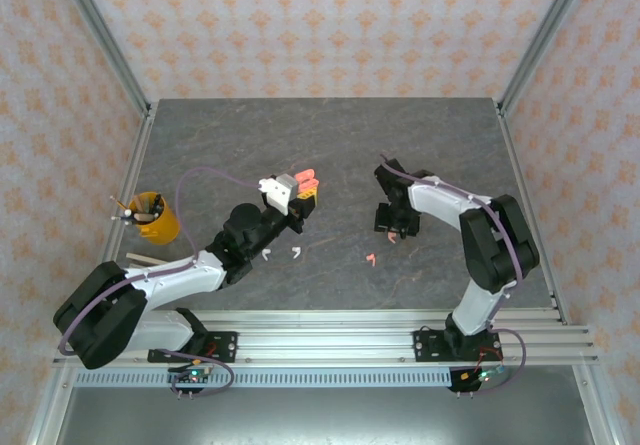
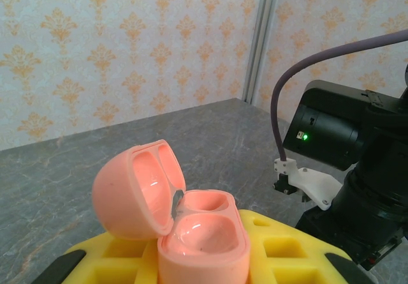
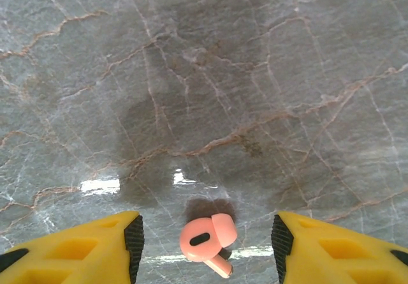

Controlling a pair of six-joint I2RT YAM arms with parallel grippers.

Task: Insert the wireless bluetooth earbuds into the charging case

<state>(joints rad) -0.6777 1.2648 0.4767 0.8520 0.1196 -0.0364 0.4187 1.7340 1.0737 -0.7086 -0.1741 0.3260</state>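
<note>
left arm reaches to mid frame, its gripper point(image 1: 300, 195) clamped on an open pink case point(image 2: 191, 226). right arm bends inward; its gripper point(image 1: 392, 227) points down, fingers apart, flanking a pink earbud point(image 3: 207, 238) on the table point(image 3: 191, 73).

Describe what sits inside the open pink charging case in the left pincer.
Both wells of the pink charging case look empty, and so does its open lid. Its underside is covered by the left pincer.

Coral-pink charging case point(image 2: 203, 242) open and empty
Lid tipped back; two pink earbuds point(image 3: 207, 236) and two white earbuds point(image 1: 268, 254) lie on the tabletop point(image 1: 300, 135).
</note>
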